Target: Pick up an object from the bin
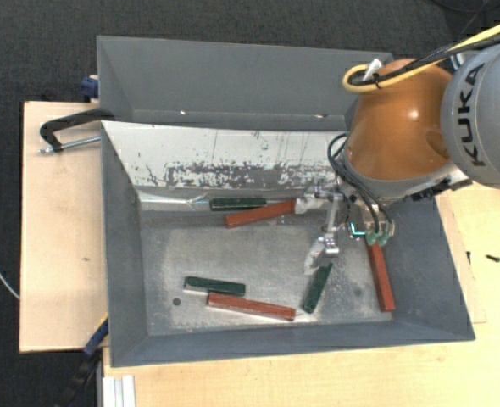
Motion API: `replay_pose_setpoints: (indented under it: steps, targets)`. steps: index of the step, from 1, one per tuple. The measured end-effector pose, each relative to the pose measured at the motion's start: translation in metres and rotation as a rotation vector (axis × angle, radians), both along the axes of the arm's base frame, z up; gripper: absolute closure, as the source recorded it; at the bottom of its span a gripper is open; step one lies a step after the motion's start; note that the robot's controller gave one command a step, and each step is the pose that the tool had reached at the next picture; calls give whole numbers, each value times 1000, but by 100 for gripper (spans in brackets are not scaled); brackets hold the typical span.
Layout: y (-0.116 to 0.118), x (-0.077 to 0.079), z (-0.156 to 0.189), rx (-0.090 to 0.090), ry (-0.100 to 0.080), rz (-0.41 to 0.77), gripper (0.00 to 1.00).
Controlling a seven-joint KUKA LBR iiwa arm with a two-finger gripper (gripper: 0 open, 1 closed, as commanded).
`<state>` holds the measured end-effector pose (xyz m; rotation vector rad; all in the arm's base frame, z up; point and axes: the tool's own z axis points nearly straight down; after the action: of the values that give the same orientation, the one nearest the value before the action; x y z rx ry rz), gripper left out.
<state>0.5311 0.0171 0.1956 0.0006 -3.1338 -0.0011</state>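
Now, green stick [316,288] aslant, top toward hand [325,251].

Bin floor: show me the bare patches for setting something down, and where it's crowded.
Widest bare stretch: the bin floor centre and left, between the upper green stick and upper red stick and the lower red stick. Crowded on the right: the gripper hangs over a dark green stick, with the right-hand red stick beside.

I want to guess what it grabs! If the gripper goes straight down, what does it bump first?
Probably the dark green bar lying tilted at the front right of the bin floor: the gripper hangs over its upper end. How far above it is, this view from above doesn't tell.
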Motion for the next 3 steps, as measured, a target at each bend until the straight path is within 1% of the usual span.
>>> replay_pose_setpoints:
  steps: [1, 2, 3]
  targets:
    - [0, 2, 4, 0, -9, 0, 0]
    - [-5, -14, -37, 0, -17, 12, 0]
    - [-46, -19, -84, 1, -7, 66, 0]
